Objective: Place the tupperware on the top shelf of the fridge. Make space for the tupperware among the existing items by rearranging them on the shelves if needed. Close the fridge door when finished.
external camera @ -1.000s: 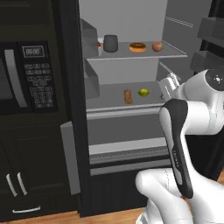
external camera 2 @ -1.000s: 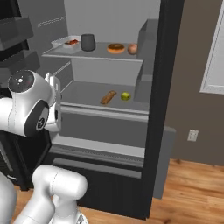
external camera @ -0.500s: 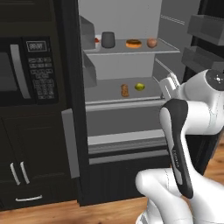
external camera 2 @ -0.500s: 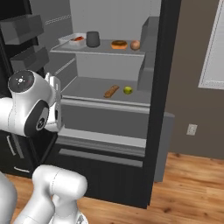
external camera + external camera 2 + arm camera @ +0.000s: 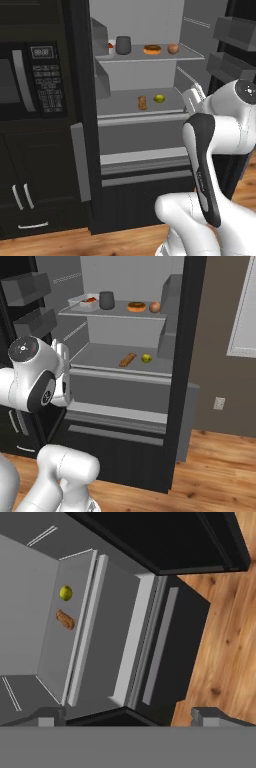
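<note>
While the tall black fridge [image 5: 187,356] stands with its doors swung open, its pale grey interior faces the robot. On the uppermost pale-grey top shelf [image 5: 120,314], the shallow white translucent plastic tupperware [image 5: 85,301] with red-brown food inside sits at the far left end. Just right of the tupperware stands a dark grey cylindrical jar [image 5: 106,300], then a glazed brown donut [image 5: 136,306], and near the shelf's right end a round brownish-red fruit [image 5: 154,307]. Below the top shelf, on the lower shelf plate [image 5: 105,356], a small elongated brown lump [image 5: 127,359] lies just beside a yellow-green lime [image 5: 146,358], the two apart. The white arm's two-finger gripper [image 5: 130,717] hangs outside the fridge, in front of the lower shelf, its jaws spread wide and holding nothing.
</note>
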Robot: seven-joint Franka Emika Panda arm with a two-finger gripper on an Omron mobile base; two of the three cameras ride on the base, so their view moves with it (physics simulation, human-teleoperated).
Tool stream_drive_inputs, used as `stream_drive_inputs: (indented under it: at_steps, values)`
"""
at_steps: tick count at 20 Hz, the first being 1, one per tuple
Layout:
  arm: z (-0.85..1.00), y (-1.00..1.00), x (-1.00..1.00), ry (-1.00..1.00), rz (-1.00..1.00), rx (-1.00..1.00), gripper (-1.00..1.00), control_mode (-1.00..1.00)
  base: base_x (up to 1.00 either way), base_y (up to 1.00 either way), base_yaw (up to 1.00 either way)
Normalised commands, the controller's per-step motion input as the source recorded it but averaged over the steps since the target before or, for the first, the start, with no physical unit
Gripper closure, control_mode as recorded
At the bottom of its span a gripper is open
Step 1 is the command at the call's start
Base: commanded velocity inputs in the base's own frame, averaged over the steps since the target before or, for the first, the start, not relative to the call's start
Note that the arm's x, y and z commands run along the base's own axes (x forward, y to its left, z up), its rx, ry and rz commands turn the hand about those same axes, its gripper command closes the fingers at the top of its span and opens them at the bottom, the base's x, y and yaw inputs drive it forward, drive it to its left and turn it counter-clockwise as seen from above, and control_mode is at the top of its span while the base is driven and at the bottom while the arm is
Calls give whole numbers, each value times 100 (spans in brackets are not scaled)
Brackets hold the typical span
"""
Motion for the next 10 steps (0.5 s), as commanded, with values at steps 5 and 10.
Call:
stream_drive_inputs:
  at_steps: [5, 10]
  values:
    - [-3, -11, -41, -1, 0, 0, -100, -100, 0, 0, 0]
    - [-2, -66, -48, -6, -7, 2, -100, -100, 0, 0, 0]
